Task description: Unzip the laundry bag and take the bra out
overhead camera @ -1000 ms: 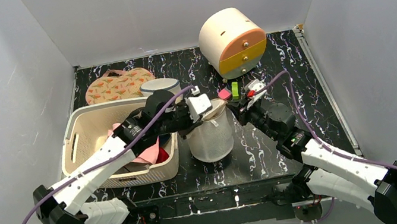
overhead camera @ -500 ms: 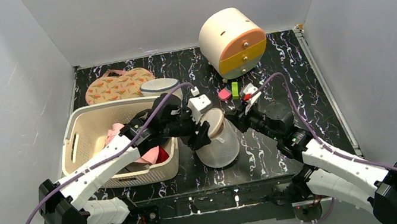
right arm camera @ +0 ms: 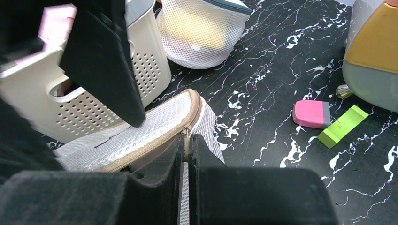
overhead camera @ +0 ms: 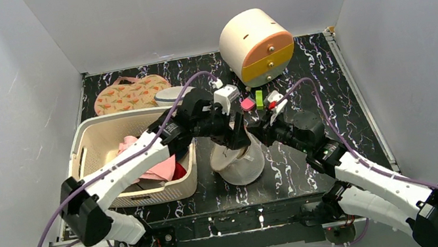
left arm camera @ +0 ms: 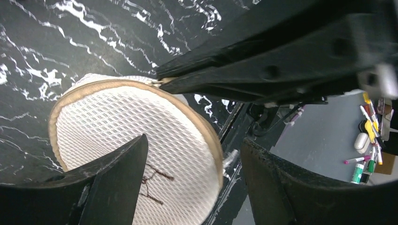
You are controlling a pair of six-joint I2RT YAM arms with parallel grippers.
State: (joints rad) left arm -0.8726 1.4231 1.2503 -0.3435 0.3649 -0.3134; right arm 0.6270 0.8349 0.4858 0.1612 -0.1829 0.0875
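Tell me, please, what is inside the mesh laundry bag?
Nothing inside shows: the round top of the laundry bag, tilted and bearing a small dark drawing, covers the opening, and the mesh wall hides the contents. The right gripper pinches the zip at the rim.

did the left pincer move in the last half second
Yes. The left pincer has swung right, away from the cream perforated plastic basket, and now hangs open over the cream-white mesh laundry bag.

Left tool (left arm camera: 192,145) spread wide, right tool (right arm camera: 186,139) pinched shut.
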